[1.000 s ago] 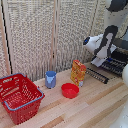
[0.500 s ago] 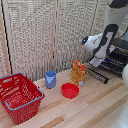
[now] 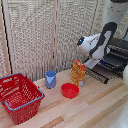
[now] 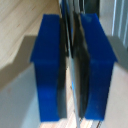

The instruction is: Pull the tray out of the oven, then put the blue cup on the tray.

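The oven (image 3: 116, 54) is sitting at the counter's (image 3: 90, 107) 3 o'clock edge in the exterior view, its tray (image 3: 98, 75) sticking out toward 8 o'clock, long axis running across the oven's mouth. The claw (image 4: 70, 70) is working right at the tray, pads (image 4: 50, 65) nearly together and apparently clamping a thin dark edge, probably the tray's bar. The blue cup (image 3: 50, 79) is waiting well apart at 9 o'clock.
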Available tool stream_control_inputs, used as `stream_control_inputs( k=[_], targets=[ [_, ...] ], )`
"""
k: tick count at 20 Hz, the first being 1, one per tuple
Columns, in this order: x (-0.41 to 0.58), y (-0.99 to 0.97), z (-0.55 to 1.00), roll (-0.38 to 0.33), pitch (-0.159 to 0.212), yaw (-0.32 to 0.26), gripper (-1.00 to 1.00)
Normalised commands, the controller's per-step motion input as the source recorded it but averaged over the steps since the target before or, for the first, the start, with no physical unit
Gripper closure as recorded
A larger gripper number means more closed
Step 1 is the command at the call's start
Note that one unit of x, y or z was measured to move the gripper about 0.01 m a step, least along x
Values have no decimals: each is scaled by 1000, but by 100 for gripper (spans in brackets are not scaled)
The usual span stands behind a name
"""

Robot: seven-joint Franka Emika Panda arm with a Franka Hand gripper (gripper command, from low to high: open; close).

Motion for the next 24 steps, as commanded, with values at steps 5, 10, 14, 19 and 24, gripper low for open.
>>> stream_control_inputs(
  k=[5,10,14,19,24],
  targets=[
    [253,79,-43,0,10,11,-100],
    [70,-3,263,4,-28,-30,-100],
    [129,0,631,0,-94,-45,-100],
    [78,2,758,42,-81,-79,-100],
    [155,67,730,133,-11,-69,-100]
  ],
)
